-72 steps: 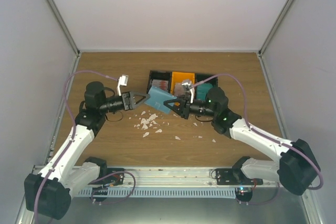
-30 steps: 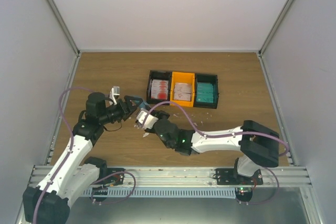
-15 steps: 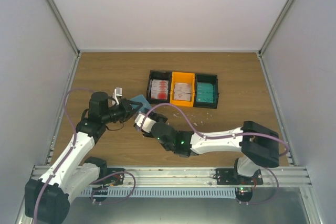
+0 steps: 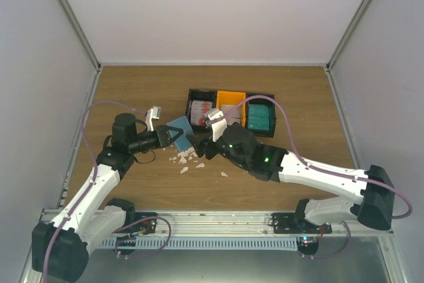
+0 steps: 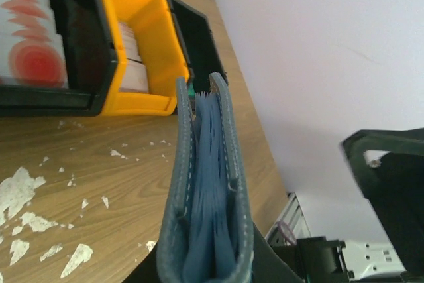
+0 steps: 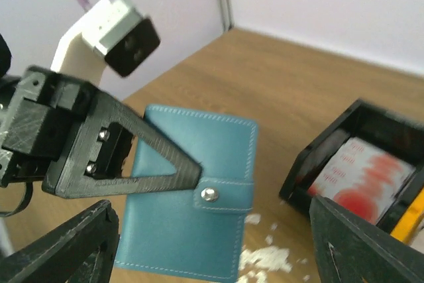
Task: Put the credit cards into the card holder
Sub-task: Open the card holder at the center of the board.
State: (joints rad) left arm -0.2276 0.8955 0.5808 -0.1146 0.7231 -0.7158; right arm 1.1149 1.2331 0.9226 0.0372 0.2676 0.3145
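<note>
Handover is what has just taken place. A moment ago the left claw (image 4: 167, 137) stood wide while the right one carried the card holder (image 4: 177, 128). Now the left claw is clamped on one edge of it and holds it off the table (image 4: 132, 91). The right claw (image 4: 197, 145) has let go, and in its own wrist view its fingers are spread wide on either side of the holder. As I judge it, the holder is now steadied from one side and the right arm is free to fetch cards.

The holder is folded shut. A strap with a snap (image 6: 210, 194) lies across its free edge and looks fastened. Seen end-on from the left wrist, the two covers gape only slightly. That closed flap is the first thing in the way, since it probably has to be opened before any slot can be reached.

White scraps (image 4: 187, 158) litter the wood just below the two claws. Behind them three bins stand side by side in a row. The left black bin (image 4: 189, 107) holds red-and-white cards (image 4: 202, 112), the orange bin (image 4: 231, 95) holds whitish cards (image 5: 132, 64), and the right black bin (image 4: 273, 114) holds teal cards (image 4: 260, 118). In the top view the right wrist hangs partly in front of the first two.
</note>
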